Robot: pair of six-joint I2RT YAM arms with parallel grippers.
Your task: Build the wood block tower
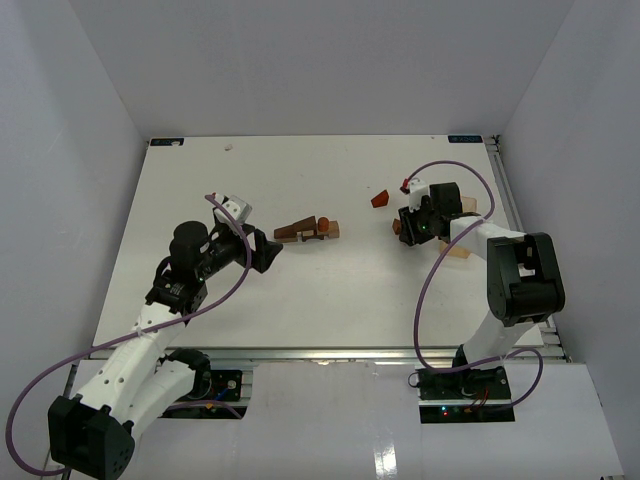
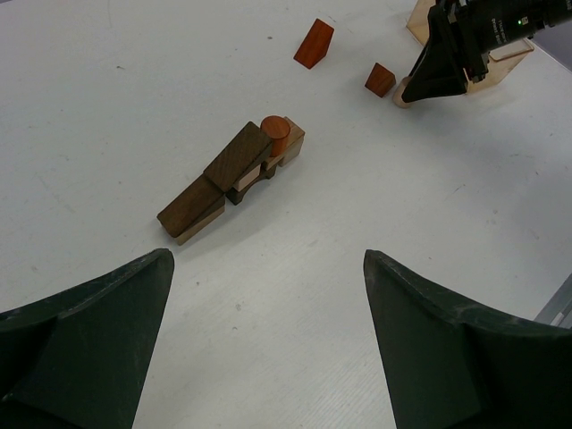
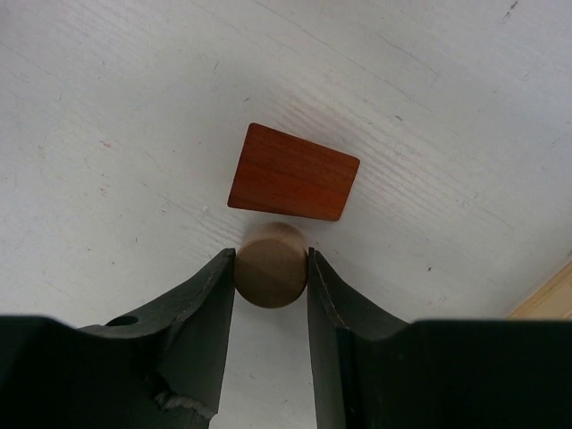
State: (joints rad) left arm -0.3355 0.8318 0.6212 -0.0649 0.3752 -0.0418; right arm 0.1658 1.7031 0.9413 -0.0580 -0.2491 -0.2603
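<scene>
Wood block tower [image 1: 305,232] near left hand [image 1: 272,252]

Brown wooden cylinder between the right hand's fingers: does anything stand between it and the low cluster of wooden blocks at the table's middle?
Yes. A small reddish-brown wooden wedge lies flat just beside the cylinder, on its side toward the cluster. Past that wedge, nothing visible stands in the way.

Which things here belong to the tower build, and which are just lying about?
Job in hand:
- block cluster
- red wedge
- small reddish wedge
- brown cylinder, pinched between the fingers of the right gripper

Lying about:
- pale wooden open box
</scene>
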